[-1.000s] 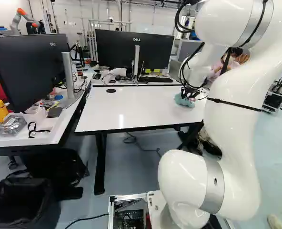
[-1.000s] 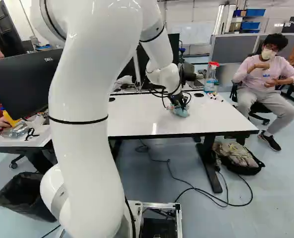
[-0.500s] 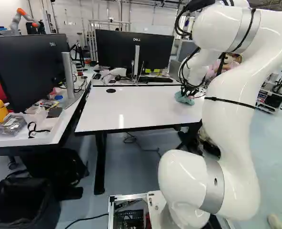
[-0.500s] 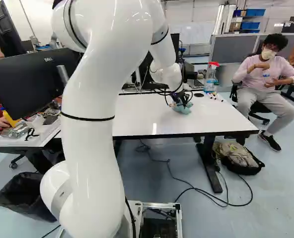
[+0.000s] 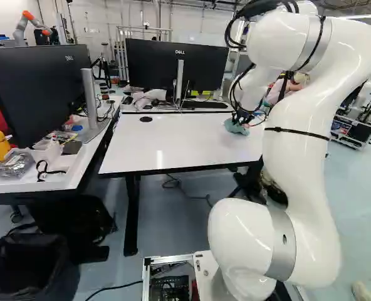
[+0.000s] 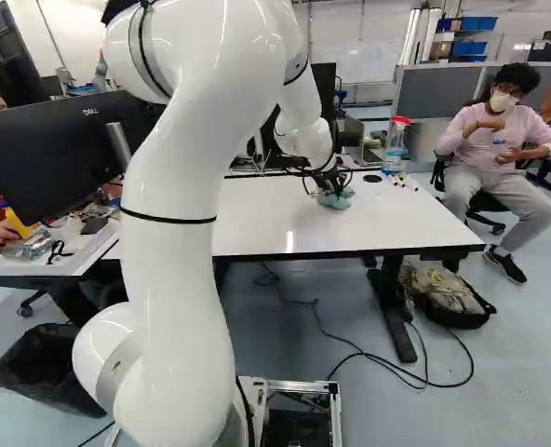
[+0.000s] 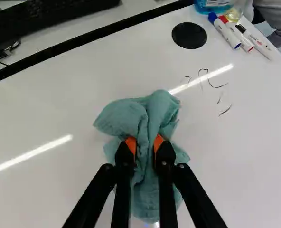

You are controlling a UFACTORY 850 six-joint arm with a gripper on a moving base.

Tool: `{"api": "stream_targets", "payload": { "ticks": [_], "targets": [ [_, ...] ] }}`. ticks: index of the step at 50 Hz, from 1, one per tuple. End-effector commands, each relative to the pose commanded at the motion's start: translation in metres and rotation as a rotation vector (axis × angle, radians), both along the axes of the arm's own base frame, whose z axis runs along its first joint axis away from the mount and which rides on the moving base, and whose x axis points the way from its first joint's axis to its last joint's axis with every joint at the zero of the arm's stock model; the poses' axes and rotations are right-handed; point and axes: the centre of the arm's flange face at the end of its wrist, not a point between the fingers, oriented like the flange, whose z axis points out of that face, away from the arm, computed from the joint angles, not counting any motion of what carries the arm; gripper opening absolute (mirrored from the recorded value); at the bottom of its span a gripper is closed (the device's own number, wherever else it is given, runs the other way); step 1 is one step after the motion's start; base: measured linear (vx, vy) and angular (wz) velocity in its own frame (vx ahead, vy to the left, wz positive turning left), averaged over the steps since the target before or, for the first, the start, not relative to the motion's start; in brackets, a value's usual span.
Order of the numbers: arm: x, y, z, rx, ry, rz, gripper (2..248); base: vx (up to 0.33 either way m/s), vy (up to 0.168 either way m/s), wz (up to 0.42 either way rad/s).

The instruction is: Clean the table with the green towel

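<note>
One green towel [image 7: 119, 116]: soft, matte, bunched in loose folds, pinched between the fingers [image 7: 124, 157], lying on the counter [image 7: 45, 118], which is smooth, white, glossy. Several thin dark pen strokes [image 7: 218, 87]: two o'clock from the towel, fingers pointing to twelve. A few slim, round markers [image 7: 228, 34]: one o'clock. Step in hand: wiping, apparently. Next move: light pressure, sweep toward two o'clock.

Green towel [image 6: 335, 200] on white table [image 6: 266, 223]
</note>
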Motion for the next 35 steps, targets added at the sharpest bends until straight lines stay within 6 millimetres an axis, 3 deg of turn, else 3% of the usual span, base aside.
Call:
{"api": "stream_targets", "payload": {
  "ticks": [17,35],
  "targets": [
    [-0.012,0.025,0.002,0.005,0.014,0.030,59,0.000,0.000,0.000],
    [-0.044,0.030,0.004,0.013,0.034,0.019,59,0.000,0.000,0.000]
  ]
}}
